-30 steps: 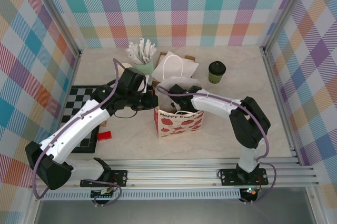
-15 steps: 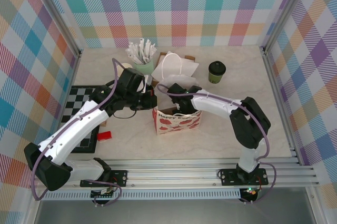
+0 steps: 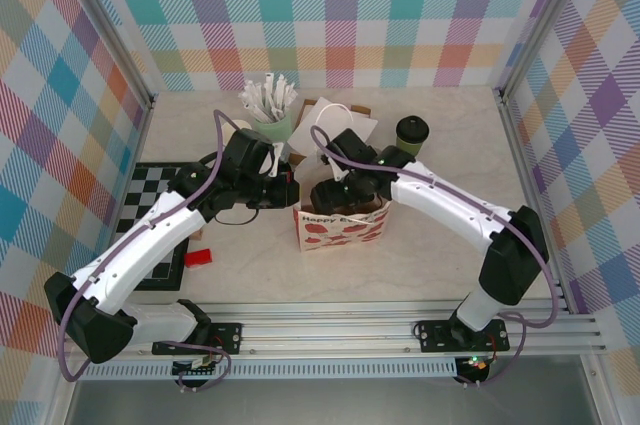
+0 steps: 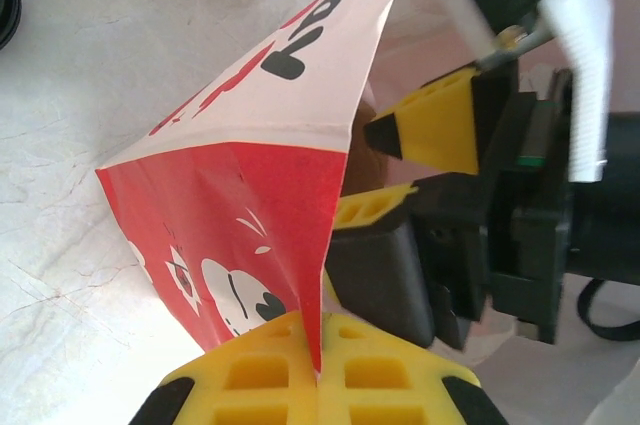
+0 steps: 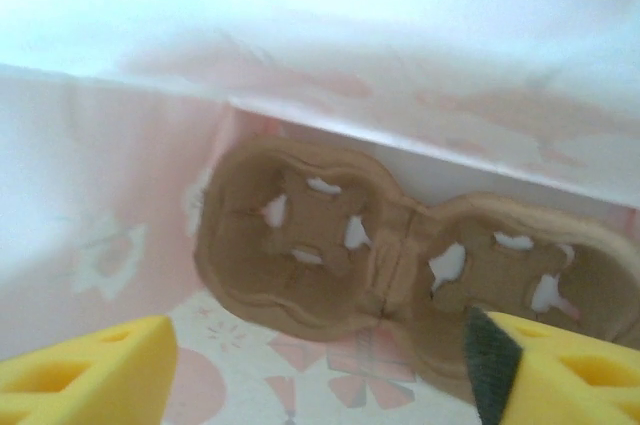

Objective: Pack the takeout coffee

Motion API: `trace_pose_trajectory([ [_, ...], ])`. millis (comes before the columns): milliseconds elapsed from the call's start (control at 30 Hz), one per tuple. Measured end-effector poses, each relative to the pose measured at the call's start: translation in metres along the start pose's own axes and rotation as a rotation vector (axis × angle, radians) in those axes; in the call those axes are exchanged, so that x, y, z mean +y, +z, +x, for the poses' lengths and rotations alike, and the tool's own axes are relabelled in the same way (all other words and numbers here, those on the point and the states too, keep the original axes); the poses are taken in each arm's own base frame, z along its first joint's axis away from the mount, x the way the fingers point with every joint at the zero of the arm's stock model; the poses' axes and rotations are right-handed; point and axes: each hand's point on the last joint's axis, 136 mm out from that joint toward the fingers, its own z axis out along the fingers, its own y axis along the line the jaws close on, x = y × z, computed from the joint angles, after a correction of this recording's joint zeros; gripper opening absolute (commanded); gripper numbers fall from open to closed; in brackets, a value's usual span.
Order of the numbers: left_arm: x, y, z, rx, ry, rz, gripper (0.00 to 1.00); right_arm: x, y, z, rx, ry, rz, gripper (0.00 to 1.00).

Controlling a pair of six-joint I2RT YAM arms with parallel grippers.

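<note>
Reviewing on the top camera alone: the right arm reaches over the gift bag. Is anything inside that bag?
Observer: Yes. The right wrist view shows a brown cardboard cup carrier lying inside the bag, both wells empty.
Operator: Is the left arm gripping the bag?
Observer: The left gripper has its jaws shut on a folded edge of the bag.
Operator: And the right jaws?
Observer: The right gripper hangs above the carrier, jaws open, nothing between them.
</note>
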Motion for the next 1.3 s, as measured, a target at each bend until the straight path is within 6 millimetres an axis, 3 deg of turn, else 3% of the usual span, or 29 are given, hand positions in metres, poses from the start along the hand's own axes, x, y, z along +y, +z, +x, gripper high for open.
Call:
trace_pose_trajectory([
  [67, 0.001, 0.000, 0.000, 0.001, 0.006, -0.003, 0.00, 0.006, -0.012, -0.010, -0.050, 0.000, -0.025, 1.00],
  [333, 0.004, -0.004, -0.002, -0.020, 0.035, -0.022, 0.00, 0.019, -0.100, -0.046, -0.296, -0.040, -0.099, 1.00],
  [467, 0.006, -0.004, -0.003, -0.024, 0.050, -0.029, 0.00, 0.009, -0.140, -0.063, -0.348, -0.074, -0.123, 1.00],
  [567, 0.008, -0.005, -0.004, -0.019, 0.056, -0.034, 0.00, -0.009, -0.153, -0.062, -0.339, -0.126, -0.099, 1.00],
  [700, 0.010, -0.004, -0.008, -0.005, 0.060, -0.043, 0.00, -0.043, -0.157, -0.048, -0.286, -0.204, -0.023, 0.98],
  [833, 0.013, -0.003, -0.012, 0.011, 0.054, -0.036, 0.00, -0.065, -0.153, -0.040, -0.234, -0.329, 0.035, 0.92],
  [933, 0.014, -0.002, -0.014, 0.022, 0.048, -0.020, 0.00, -0.075, -0.145, -0.043, -0.191, -0.419, 0.058, 0.76],
  [1300, 0.013, -0.005, -0.013, 0.050, 0.053, 0.005, 0.00, -0.066, -0.113, -0.071, -0.075, -0.684, -0.070, 0.63],
])
